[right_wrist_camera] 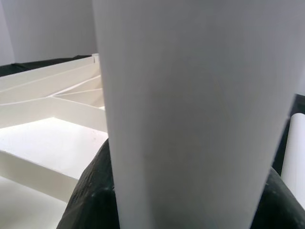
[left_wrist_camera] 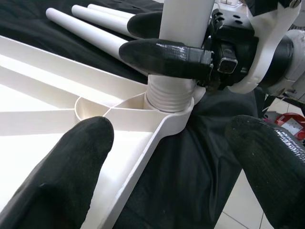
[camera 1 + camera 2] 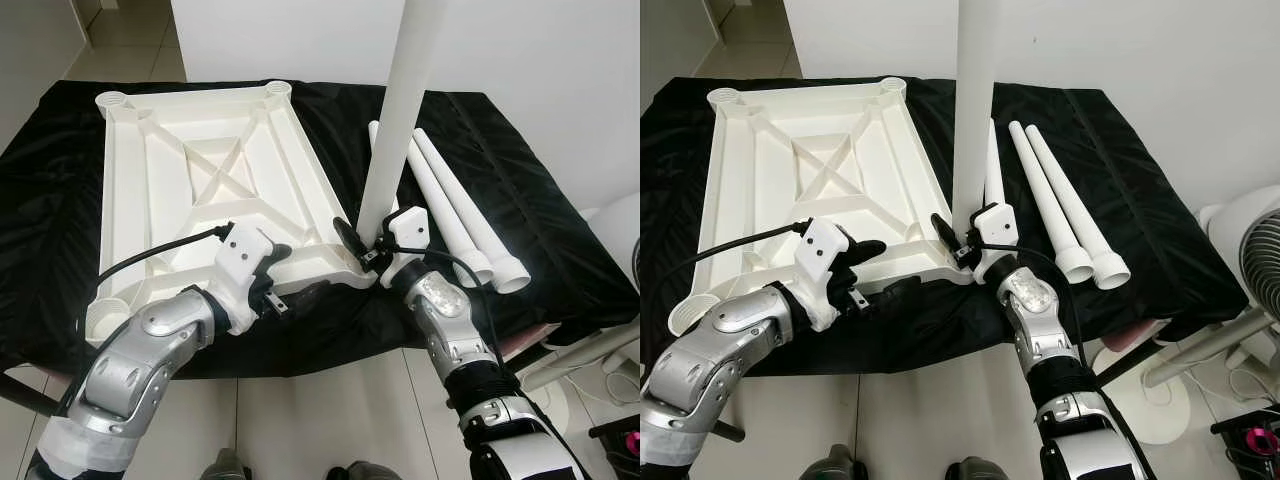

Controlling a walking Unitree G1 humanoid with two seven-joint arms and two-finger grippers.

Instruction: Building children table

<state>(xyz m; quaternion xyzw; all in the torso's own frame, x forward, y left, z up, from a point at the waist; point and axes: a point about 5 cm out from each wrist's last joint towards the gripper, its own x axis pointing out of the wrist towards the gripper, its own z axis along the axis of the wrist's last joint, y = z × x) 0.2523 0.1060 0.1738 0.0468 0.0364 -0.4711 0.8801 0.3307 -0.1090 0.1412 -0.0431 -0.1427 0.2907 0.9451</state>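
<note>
A white table top lies upside down on a black cloth, with one leg standing upright in its near right corner socket.

The right gripper has its fingers clamped around the base of that leg, just above the threaded end seated in the socket. The left gripper sits at the near edge of the table top beside the same corner, its fingers spread apart, one over the frame and one off its edge, holding nothing. Three more legs lie side by side on the cloth to the right of the table top.
</note>
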